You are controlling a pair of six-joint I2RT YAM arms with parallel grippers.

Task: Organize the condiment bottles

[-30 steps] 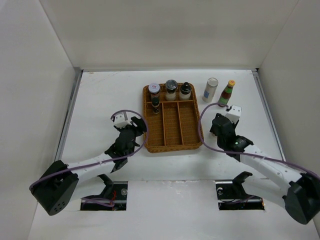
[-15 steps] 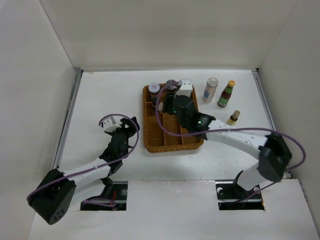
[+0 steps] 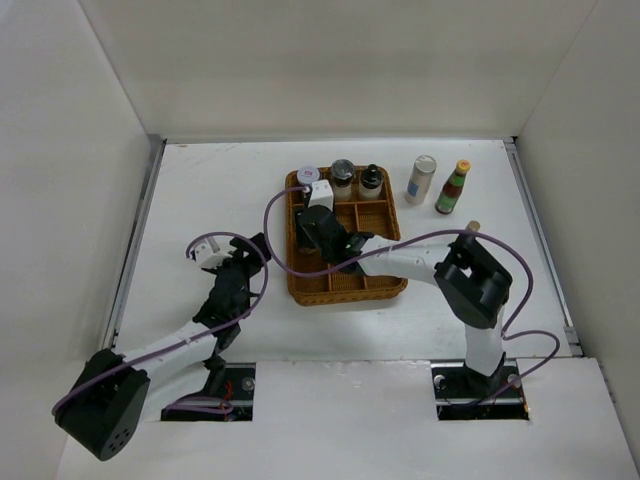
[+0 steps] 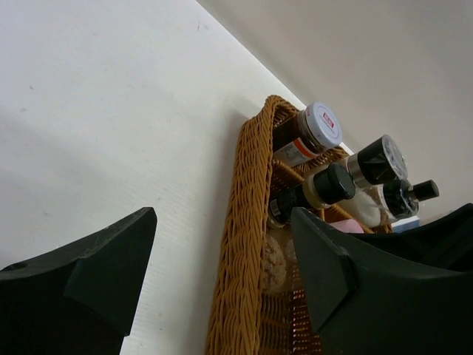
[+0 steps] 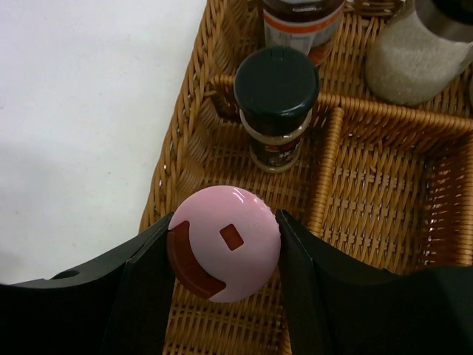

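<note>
My right gripper point(image 5: 225, 248) is shut on a pink-capped bottle point(image 5: 235, 220), holding it upright over the left compartment of the wicker tray point(image 5: 188, 148), just in front of a dark-lidded jar point(image 5: 276, 103). From above, the right gripper point(image 3: 318, 232) reaches across the tray point(image 3: 392, 285). Three jars stand along its back row: white-lidded point(image 3: 307, 175), grey-lidded point(image 3: 343, 172) and black-capped point(image 3: 371, 179). The white shaker point(image 3: 421, 179), the yellow-capped sauce bottle point(image 3: 453, 187) and a small amber bottle point(image 3: 472, 228) stand on the table to the right. My left gripper point(image 3: 235, 265) is open and holds nothing, left of the tray.
In the left wrist view the tray's woven rim point(image 4: 247, 244) lies between and beyond my open fingers. The right arm's elbow point(image 3: 470, 280) stands by the tray's right front corner, close to the amber bottle. White walls enclose the table.
The right arm has swung from the right side of the table to over the tray's left compartment, carrying the pink-capped bottle. The left gripper has opened and drawn back leftward from the tray.
</note>
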